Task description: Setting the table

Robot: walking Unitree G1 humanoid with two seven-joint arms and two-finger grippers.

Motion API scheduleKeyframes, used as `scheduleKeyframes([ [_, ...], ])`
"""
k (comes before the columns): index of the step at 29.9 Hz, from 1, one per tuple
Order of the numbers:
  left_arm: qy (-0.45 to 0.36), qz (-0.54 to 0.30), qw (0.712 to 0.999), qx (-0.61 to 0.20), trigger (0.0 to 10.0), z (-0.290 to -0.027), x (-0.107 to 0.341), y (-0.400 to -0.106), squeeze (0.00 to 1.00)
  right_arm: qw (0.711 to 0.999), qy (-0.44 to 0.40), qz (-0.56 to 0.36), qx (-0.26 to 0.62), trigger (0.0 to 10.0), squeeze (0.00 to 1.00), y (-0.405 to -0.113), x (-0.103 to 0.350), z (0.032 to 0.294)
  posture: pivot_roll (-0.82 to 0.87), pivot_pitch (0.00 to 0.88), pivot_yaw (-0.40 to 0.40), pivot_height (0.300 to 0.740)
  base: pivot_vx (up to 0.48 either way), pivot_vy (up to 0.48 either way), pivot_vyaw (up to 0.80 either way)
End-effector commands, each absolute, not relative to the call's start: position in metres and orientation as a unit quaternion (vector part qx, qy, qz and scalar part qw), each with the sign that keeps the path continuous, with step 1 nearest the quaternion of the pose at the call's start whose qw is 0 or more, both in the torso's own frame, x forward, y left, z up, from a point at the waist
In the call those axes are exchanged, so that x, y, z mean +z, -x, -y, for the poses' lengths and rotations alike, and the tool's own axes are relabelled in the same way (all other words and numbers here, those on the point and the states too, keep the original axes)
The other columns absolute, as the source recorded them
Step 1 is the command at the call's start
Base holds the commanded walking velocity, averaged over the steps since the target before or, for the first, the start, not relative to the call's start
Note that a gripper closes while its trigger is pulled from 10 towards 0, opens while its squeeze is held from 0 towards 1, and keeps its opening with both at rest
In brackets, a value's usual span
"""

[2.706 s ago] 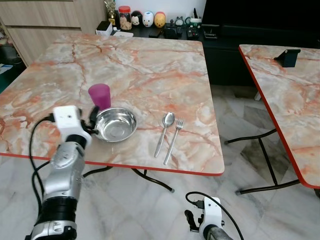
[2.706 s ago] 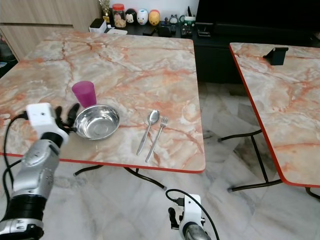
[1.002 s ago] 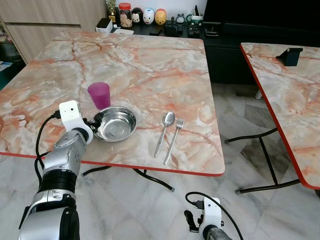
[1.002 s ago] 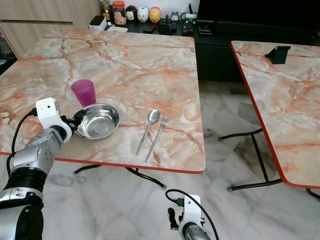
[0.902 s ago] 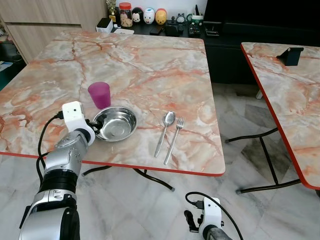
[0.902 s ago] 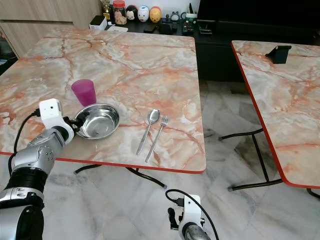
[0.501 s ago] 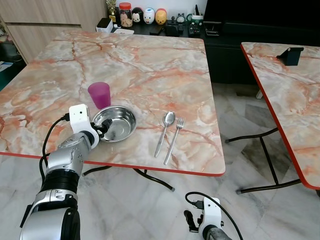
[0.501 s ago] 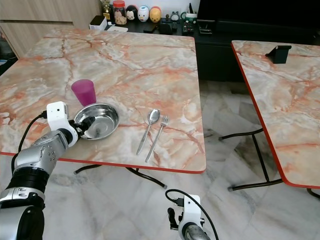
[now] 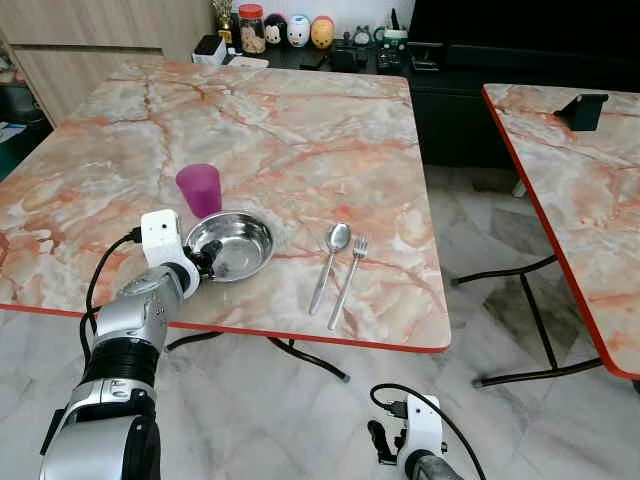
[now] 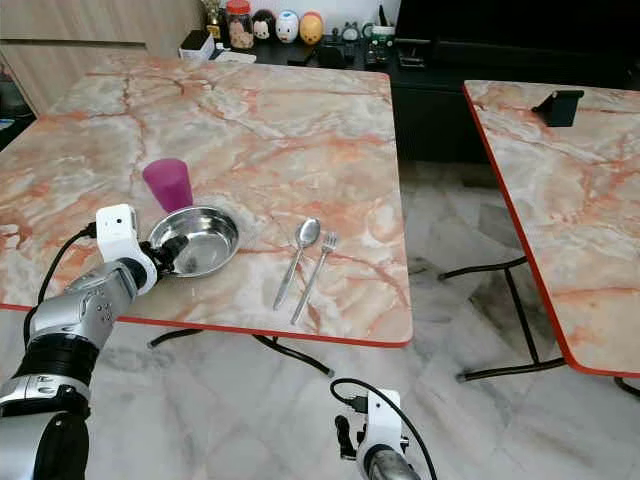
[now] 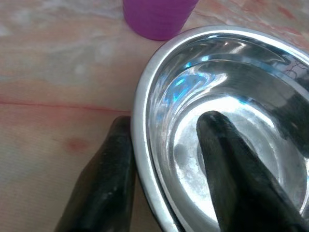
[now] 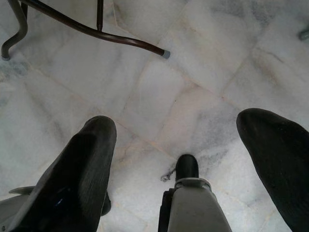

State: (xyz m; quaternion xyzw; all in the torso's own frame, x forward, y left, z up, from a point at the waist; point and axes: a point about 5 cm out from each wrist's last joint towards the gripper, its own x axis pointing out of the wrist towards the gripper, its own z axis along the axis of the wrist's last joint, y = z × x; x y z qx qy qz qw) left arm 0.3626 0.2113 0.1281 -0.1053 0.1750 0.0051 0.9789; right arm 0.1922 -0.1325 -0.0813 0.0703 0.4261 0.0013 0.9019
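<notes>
A steel bowl (image 9: 232, 246) sits near the front left of the marble table (image 9: 300, 130), with a purple cup (image 9: 200, 189) just behind it. A spoon (image 9: 329, 262) and a fork (image 9: 348, 278) lie side by side to the bowl's right. My left gripper (image 9: 205, 262) is at the bowl's left rim. In the left wrist view one finger (image 11: 227, 164) is inside the bowl (image 11: 241, 96) and the other (image 11: 108, 179) is outside against the rim, and the gripper is still partly open around it. My right gripper (image 12: 178, 121) hangs open above the floor.
A second marble table (image 9: 570, 170) stands to the right with a black stand (image 9: 578, 108) on it; a strip of tiled floor lies between the tables. A jar and small figurines (image 9: 290, 32) line the dark cabinet behind the table. Folding table legs (image 12: 96, 34) are near my right gripper.
My left gripper reached forward from the bowl's left side and slid its fingers over the rim. The bowl, cup, spoon and fork stayed put.
</notes>
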Motion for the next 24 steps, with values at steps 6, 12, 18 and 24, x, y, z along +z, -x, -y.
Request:
scheduleKeyframes([
  [6, 0.099, -0.179, 0.979, 0.004, 0.0, -0.2113, 0.1274, -0.3609, 0.00, 0.899, -0.075, -0.432, -0.005, 10.0, 0.00, -0.1896, -0.0828, 0.1329, 0.02, 0.043, -0.027, 0.740, 0.000, 0.000, 0.00],
  [12, 0.098, -0.180, 0.979, 0.005, 0.0, -0.2123, 0.1272, -0.3603, 0.00, 0.899, -0.075, -0.432, -0.006, 10.0, 0.00, -0.1896, -0.0828, 0.1327, 0.02, 0.043, -0.026, 0.740, 0.000, 0.000, 0.00],
  [18, 0.098, -0.179, 0.979, 0.006, 0.0, -0.2114, 0.1271, -0.3599, 0.00, 0.899, -0.073, -0.431, -0.008, 10.0, 0.00, -0.1898, -0.0827, 0.1330, 0.02, 0.043, -0.026, 0.740, 0.000, 0.000, 0.00],
  [24, 0.101, -0.175, 0.979, 0.009, 0.0, -0.2116, 0.1269, -0.3592, 0.00, 0.899, -0.071, -0.431, -0.010, 10.0, 0.00, -0.1897, -0.0828, 0.1336, 0.02, 0.044, -0.027, 0.740, 0.000, 0.000, 0.00],
])
